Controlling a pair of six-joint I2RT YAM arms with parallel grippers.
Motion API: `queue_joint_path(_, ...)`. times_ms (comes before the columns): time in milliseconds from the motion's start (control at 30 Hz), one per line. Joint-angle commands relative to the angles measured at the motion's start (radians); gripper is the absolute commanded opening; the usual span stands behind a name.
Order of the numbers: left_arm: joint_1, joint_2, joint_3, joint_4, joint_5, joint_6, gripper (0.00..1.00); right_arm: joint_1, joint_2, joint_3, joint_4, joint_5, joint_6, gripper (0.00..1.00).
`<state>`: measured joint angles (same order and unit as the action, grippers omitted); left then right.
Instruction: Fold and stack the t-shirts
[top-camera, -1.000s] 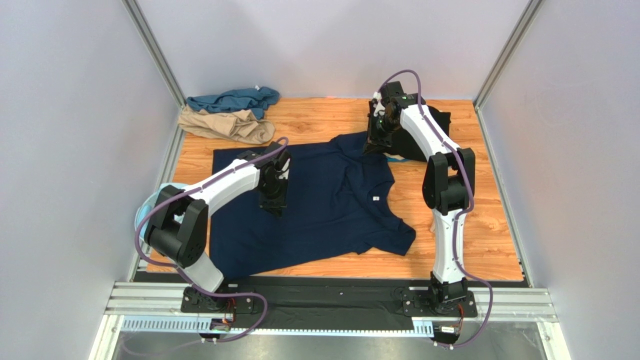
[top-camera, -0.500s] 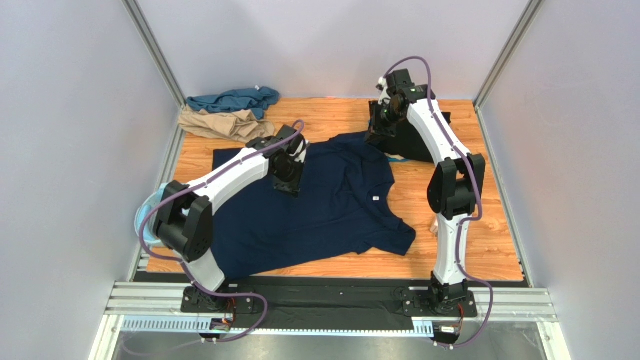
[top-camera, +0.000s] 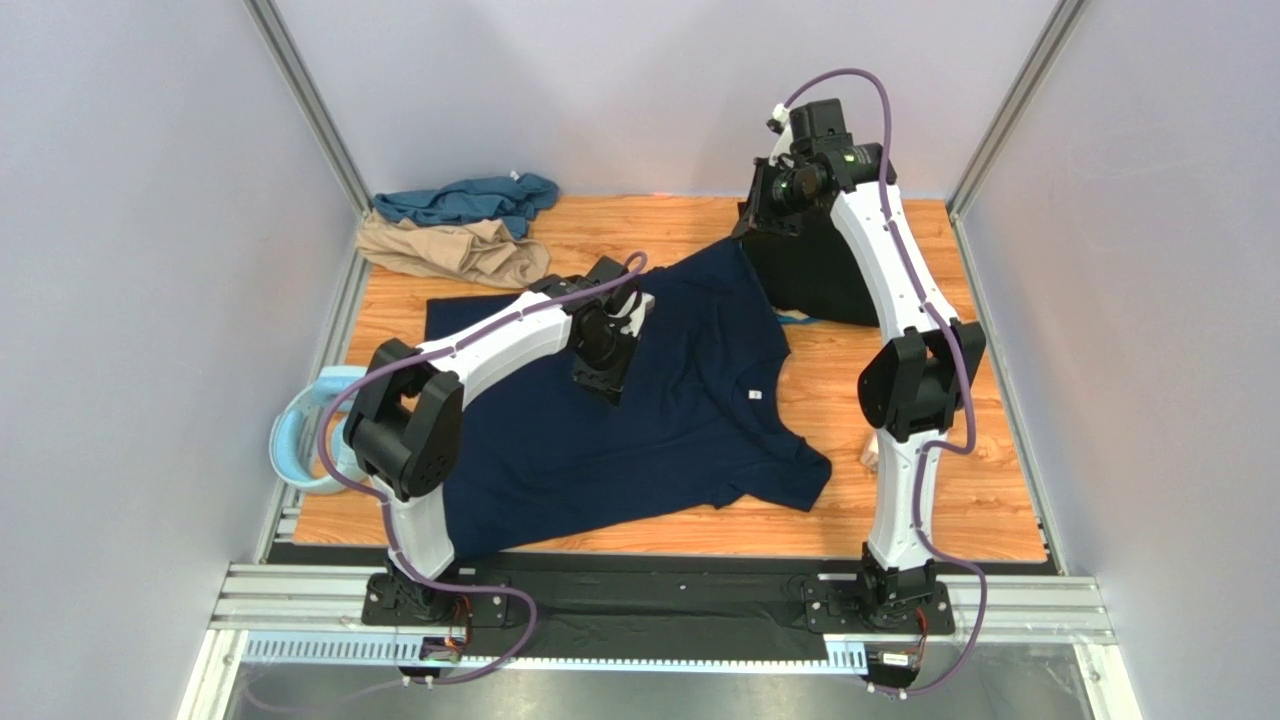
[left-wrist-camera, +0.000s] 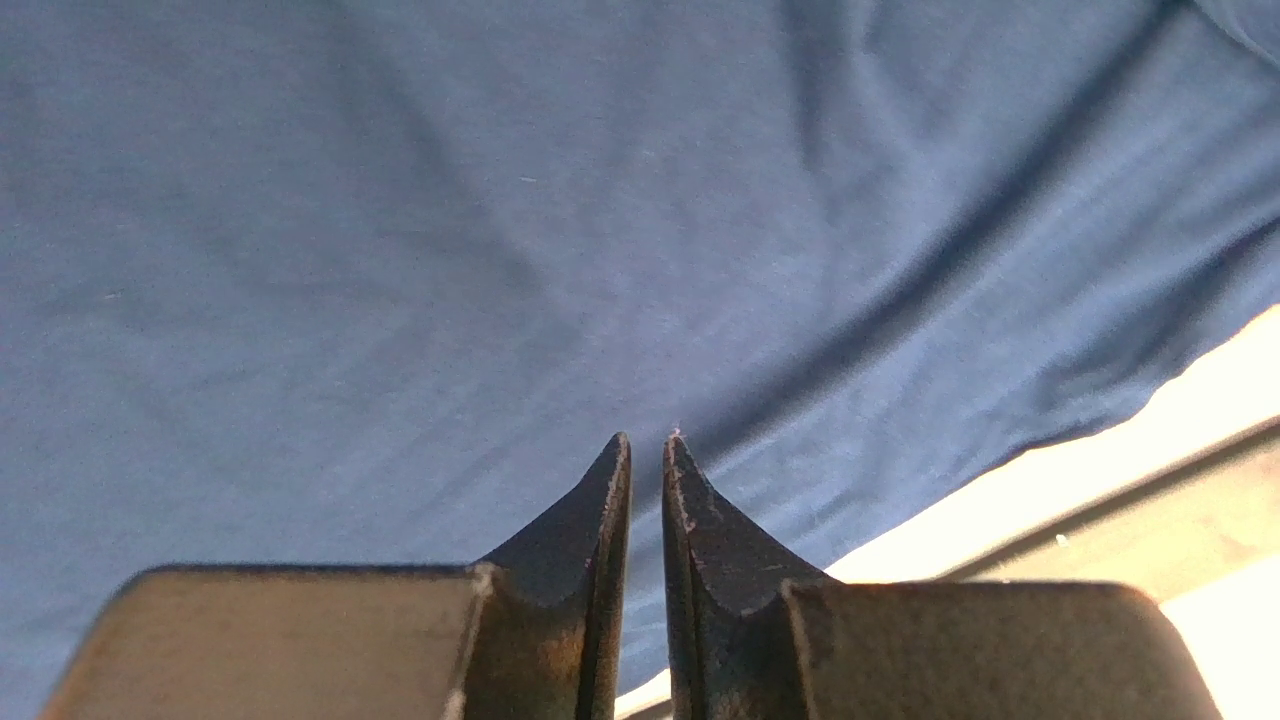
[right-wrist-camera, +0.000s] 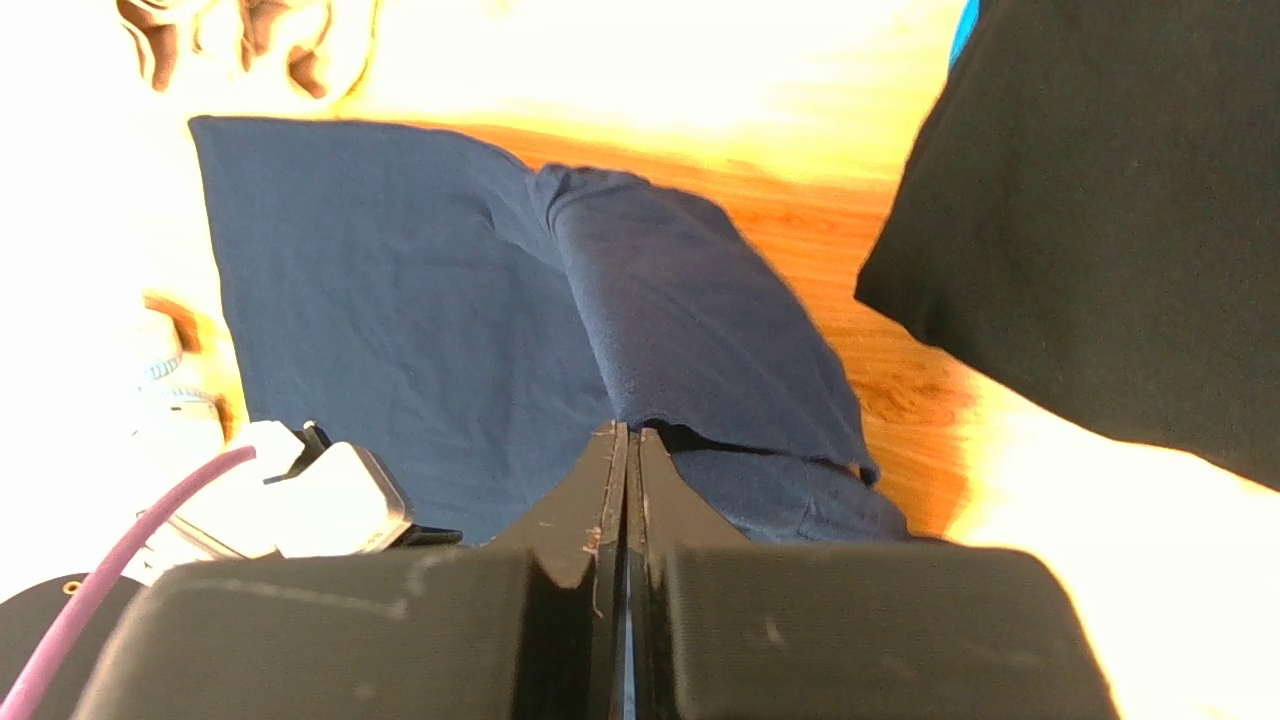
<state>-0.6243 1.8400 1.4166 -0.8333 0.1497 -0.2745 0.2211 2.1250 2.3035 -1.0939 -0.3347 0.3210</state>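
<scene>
The right claw (right-wrist-camera: 627, 432) is clamped on a raised edge of the navy shirt (top-camera: 661, 435), while the left claw (left-wrist-camera: 648, 443), barely parted and empty, hovers over it.

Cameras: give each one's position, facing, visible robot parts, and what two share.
Top external: above and behind the robot, looking down on the table; left arm, right arm show.
Left wrist: on the left arm, facing the navy t-shirt; left gripper shows.
Right wrist: on the right arm, looking past the right gripper at the navy t-shirt.
Shared: both wrist views see the navy t-shirt.
</scene>
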Motion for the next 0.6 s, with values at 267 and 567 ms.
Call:
queue_joint_path(267, -0.063, 0.053, -0.002, -0.033, 0.108, 0.073, 0.20, -0.035, 0.009, -0.253, 0.008, 0.074, -0.031, 0.00)
queue_joint_path(567, -0.091, 0.028, -0.163, -0.021, 0.105, 0.087, 0.20, -0.072, 0.010, -0.149, 0.055, 0.103, -0.020, 0.00)
